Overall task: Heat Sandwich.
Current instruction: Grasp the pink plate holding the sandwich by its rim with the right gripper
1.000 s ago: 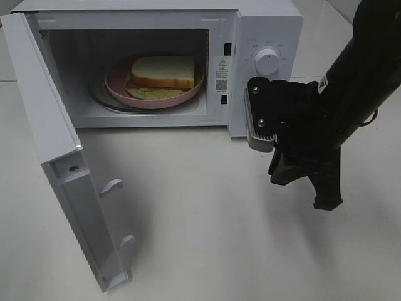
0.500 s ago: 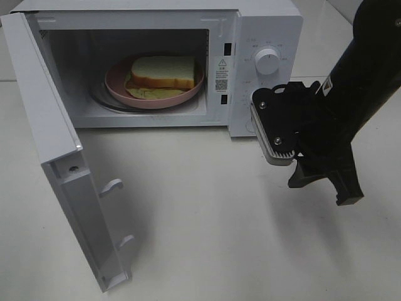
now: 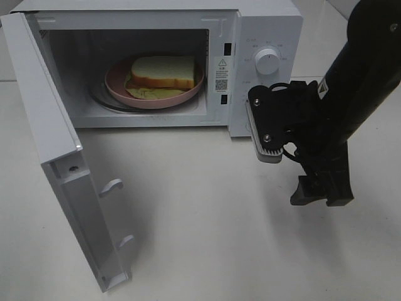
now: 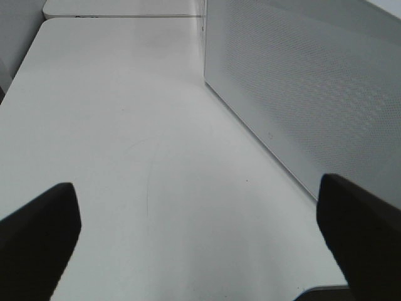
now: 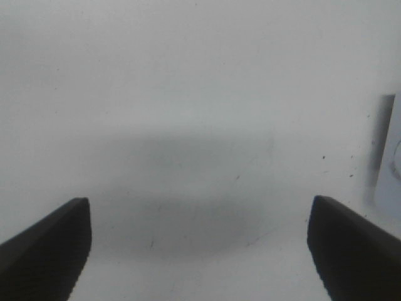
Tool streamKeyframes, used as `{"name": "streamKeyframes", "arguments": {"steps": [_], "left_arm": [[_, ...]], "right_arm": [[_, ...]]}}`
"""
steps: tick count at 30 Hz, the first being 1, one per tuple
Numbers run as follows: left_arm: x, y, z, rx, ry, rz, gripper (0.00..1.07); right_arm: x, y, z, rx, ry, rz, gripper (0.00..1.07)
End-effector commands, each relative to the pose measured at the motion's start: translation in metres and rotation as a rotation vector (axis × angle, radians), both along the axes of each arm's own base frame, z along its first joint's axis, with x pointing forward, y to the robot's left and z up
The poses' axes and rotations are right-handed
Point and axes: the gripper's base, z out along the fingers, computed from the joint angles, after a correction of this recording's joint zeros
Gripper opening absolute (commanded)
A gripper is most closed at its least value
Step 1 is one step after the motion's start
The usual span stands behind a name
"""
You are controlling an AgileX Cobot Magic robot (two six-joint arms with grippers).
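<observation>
The sandwich (image 3: 163, 72) lay flat on a pink plate (image 3: 110, 81) inside the open microwave (image 3: 269, 25), well apart from the right pincer (image 3: 322, 191), beyond it and to its left. Its long axis ran sideways, parallel to the microwave's front. The right pincer and the left pincer (image 4: 200, 244) were both spread, holding nothing.

count | microwave (image 3: 263, 19) 1 | door (image 3: 44, 125) 1 | door hooks (image 3: 111, 186) 2 | dial (image 3: 267, 61) 1 | label (image 3: 221, 73) 1 | plate (image 3: 116, 84) 1 | sandwich (image 3: 163, 71) 1 | table (image 3: 207, 219) 1 | left gripper (image 4: 195, 182) 1 | right gripper (image 5: 197, 199) 1 | grippers in all 2
</observation>
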Motion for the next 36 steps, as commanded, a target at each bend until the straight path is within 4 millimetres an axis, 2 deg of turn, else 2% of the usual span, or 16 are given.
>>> {"name": "streamKeyframes", "arguments": {"steps": [1, 8, 13, 18, 24, 31, 36], "left_arm": [[-0.002, 0.0, -0.001, -0.006, -0.015, -0.005, 0.98], [-0.002, 0.0, -0.001, -0.006, -0.015, -0.005, 0.98], [-0.002, 0.0, -0.001, -0.006, -0.015, -0.005, 0.98], [-0.002, 0.0, -0.001, -0.006, -0.015, -0.005, 0.98], [-0.002, 0.0, -0.001, -0.006, -0.015, -0.005, 0.98], [-0.002, 0.0, -0.001, -0.006, -0.015, -0.005, 0.98], [-0.002, 0.0, -0.001, -0.006, -0.015, -0.005, 0.98]], "right_arm": [[0.0, 0.01, 0.004, 0.015, -0.038, 0.035, 0.88], [0.011, 0.03, 0.008, 0.007, -0.07, 0.102, 0.87], [0.03, 0.062, 0.015, 0.02, -0.118, 0.156, 0.85], [0.037, 0.074, 0.017, 0.025, -0.126, 0.17, 0.85], [0.057, 0.091, 0.018, 0.048, -0.155, 0.173, 0.83], [0.076, 0.115, 0.013, 0.071, -0.191, 0.193, 0.81], [0.085, 0.122, 0.009, 0.074, -0.197, 0.193, 0.8]]}}
